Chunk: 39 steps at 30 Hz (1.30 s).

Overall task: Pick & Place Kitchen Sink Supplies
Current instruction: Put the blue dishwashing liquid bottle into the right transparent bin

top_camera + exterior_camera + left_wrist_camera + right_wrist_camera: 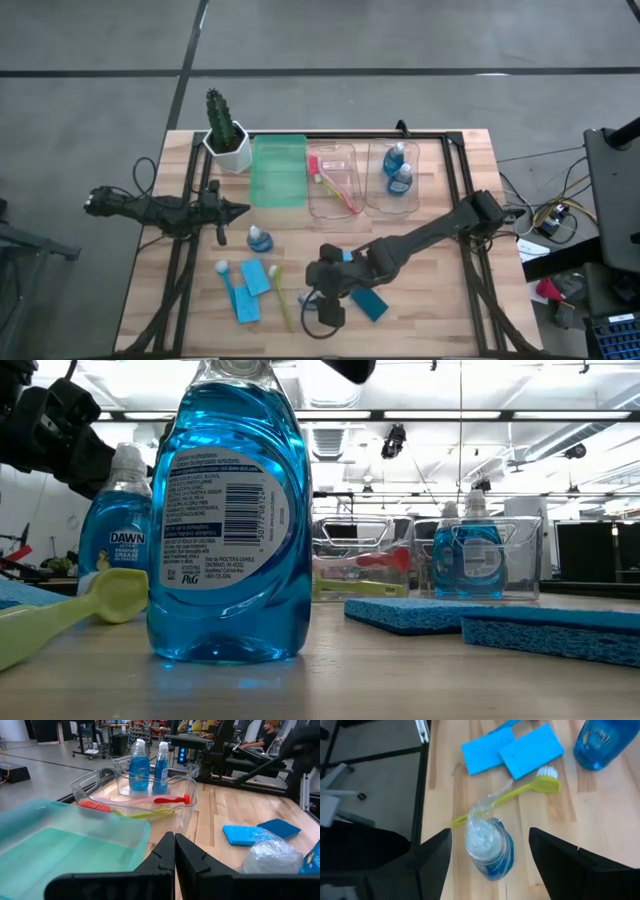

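A blue-liquid bottle (487, 847) with a pale cap stands upright on the table near its near edge, looming large in the low view (225, 510). My right gripper (490, 834) hangs open above it, one finger on either side, with gaps showing. My left gripper (174, 836) is shut and waits at the table's left (243, 209), beside a second bottle (260, 238). Two blue sponges (512, 747), a yellow-green brush (520, 790), a blue-handled brush (228, 280) and a darker teal sponge (368, 303) lie flat on the wood.
Along the far edge stand a green bin (278, 172), a clear bin (318, 200) holding a pink brush (338, 190), and a clear bin (418, 200) holding two bottles (398, 175). A cactus in a white pot (226, 135) stands at the far left corner.
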Motion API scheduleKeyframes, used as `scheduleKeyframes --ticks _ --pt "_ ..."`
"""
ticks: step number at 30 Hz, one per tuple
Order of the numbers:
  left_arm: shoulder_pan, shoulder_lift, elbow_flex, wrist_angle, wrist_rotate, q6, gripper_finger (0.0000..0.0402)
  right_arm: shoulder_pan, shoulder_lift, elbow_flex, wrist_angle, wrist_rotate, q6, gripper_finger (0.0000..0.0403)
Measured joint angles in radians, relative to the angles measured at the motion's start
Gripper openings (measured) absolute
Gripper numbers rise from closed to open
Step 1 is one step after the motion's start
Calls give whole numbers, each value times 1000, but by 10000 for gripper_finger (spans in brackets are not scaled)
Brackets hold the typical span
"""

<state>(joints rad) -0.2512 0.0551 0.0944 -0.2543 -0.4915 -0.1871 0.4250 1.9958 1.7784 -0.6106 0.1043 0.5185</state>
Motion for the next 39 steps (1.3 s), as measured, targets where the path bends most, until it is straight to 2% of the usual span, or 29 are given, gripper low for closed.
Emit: scheduleKeyframes --ticks 9,24,33,39 --pt "0 0 0 0 0 0 5 11 36 -3 23 -26 14 274" --pt "0 2 0 0 0 0 5 12 67 -5 49 -26 13 247" --pt "0 2 0 0 0 0 5 9 70 -15 49 -6 13 207" --pt "0 2 0 0 0 0 5 9 70 -15 51 5 5 160"
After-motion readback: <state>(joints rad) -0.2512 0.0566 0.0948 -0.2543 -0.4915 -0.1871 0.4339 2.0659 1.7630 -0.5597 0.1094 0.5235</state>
